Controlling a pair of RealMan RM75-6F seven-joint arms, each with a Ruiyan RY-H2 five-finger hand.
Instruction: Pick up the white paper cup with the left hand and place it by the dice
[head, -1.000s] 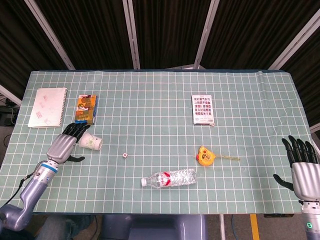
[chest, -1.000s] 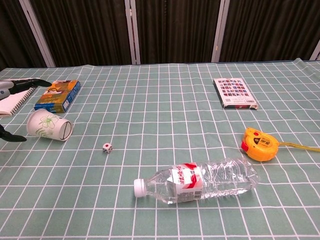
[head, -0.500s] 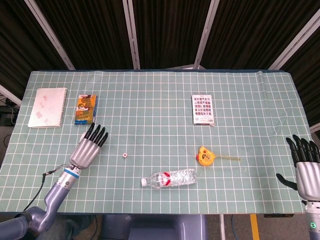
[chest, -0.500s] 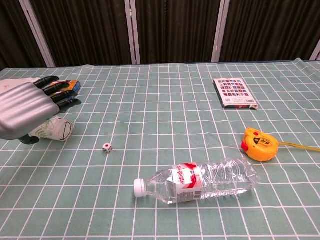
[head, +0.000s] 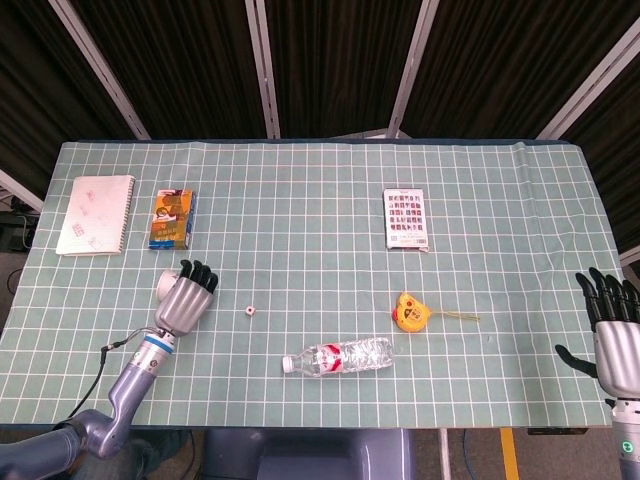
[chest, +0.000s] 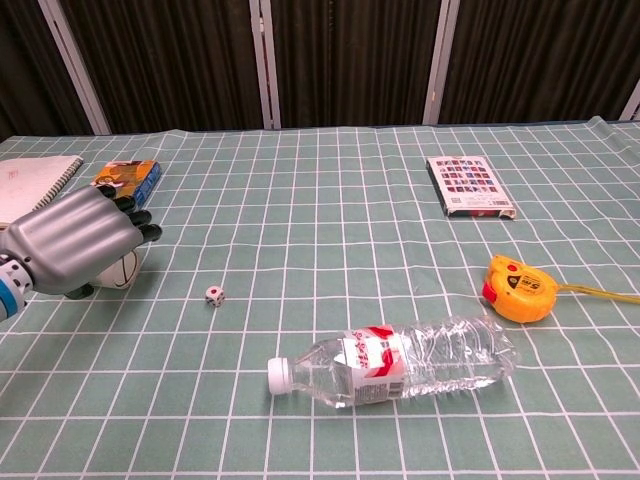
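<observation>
The white paper cup (head: 164, 283) lies on its side at the left of the table, mostly covered by my left hand (head: 187, 298). That hand's fingers curl over the cup from above, and in the chest view the thumb sits under the left hand (chest: 78, 243), with the cup's closed bottom (chest: 122, 270) peeking out below the fingertips. The small white dice (head: 250, 311) rests a short way right of the hand, apart from it; in the chest view the dice (chest: 214, 294) is also clear of it. My right hand (head: 614, 338) hovers at the table's near right edge, fingers spread, holding nothing.
A clear plastic bottle (chest: 395, 361) lies on its side near the front. An orange tape measure (chest: 520, 288) sits right of centre, a card box (head: 405, 218) behind it. A blue-orange box (head: 172, 218) and a spiral notebook (head: 95, 214) lie behind the left hand.
My left hand has swung in over the cup from the left and curled its fingers down around it. The cup stays on the table. The right hand has shifted slightly.
</observation>
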